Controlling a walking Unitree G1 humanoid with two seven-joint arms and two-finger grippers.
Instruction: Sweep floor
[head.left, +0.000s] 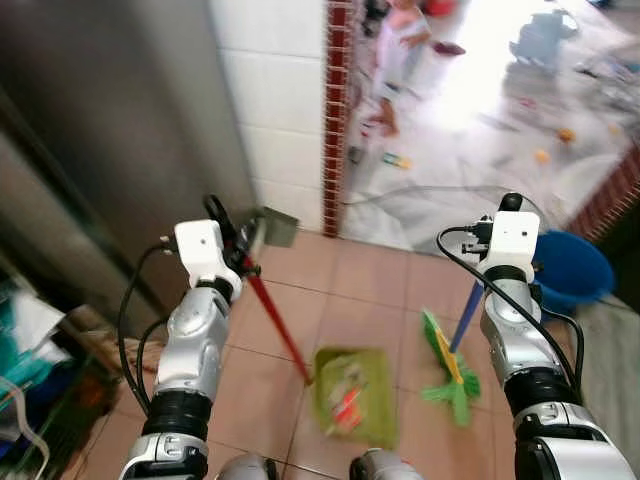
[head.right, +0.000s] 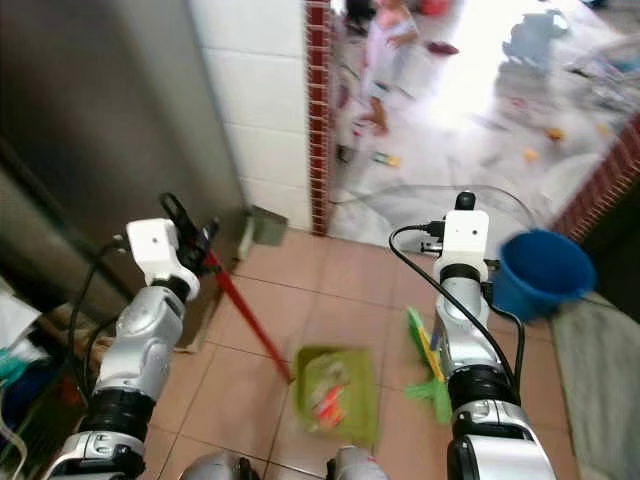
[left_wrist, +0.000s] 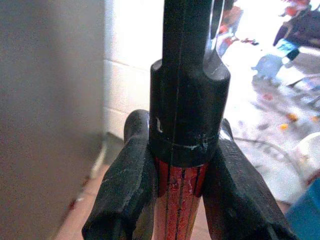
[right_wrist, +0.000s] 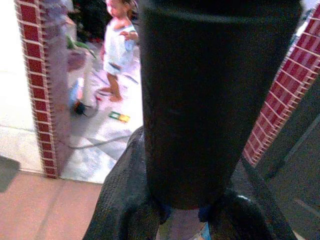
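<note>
Presently: left pincer (left_wrist: 177, 190) clamped on the red handle (head.left: 275, 320) of the green dustpan (head.left: 352, 395), which sits on the tiled floor (head.left: 350, 275) below, holding litter. Right pincer (right_wrist: 187, 200) closed round the blue-handled broom (head.left: 448, 368); its green bristles rest on the floor just beside the dustpan. Blue bucket (head.left: 572, 268) near the right arm. Person (head.left: 398, 50) beyond the doorway.

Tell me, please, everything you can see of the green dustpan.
The green dustpan lies flat on the terracotta tile floor, a shallow plastic-looking tray holding red and pale litter. Its red handle rises diagonally to a black end cap, where the left pincer is shut on it. The green broom lies beside it, apart.
</note>
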